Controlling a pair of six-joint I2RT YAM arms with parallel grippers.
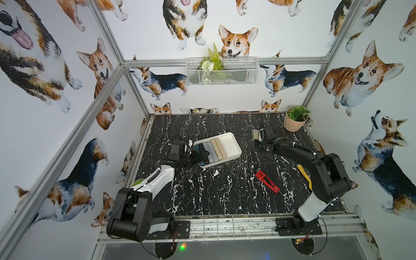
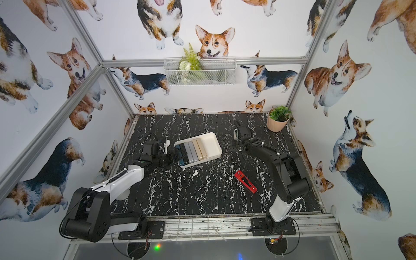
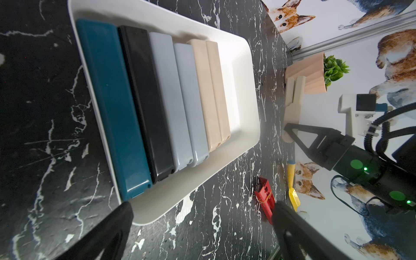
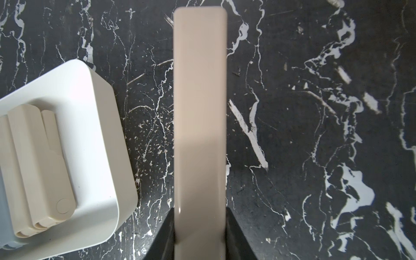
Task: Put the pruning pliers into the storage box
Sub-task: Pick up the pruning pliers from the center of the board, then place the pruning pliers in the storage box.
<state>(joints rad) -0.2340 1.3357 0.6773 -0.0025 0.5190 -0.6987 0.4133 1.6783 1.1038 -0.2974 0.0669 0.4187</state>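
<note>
Right wrist view gives us the nearest thing first: the right gripper (image 4: 200,227) has its jaws closed on one end of the beige pliers (image 4: 200,108), which jut straight out past the fingertips over the marble table (image 4: 315,135). Beside them and apart, we see a rounded corner of the storage box (image 4: 108,126), and the bars lying in it run nearly parallel to the held one. In both top views we read upward from the lower edge. The red pliers (image 1: 267,181) lie loose on the table, lower right of centre, on the right arm's side. The box sits at centre with a row of six pliers (image 1: 210,150) filling its left part, and the left gripper (image 1: 200,157) hovers at its lower-left end, spread wide and empty. Farthest, upper right of centre, hang the held pliers. So the box lies to the left and a little lower in the frame from the right gripper, and its bare right part faces that gripper. We judge the coming move a short carry leftward, with little turning needed.
</note>
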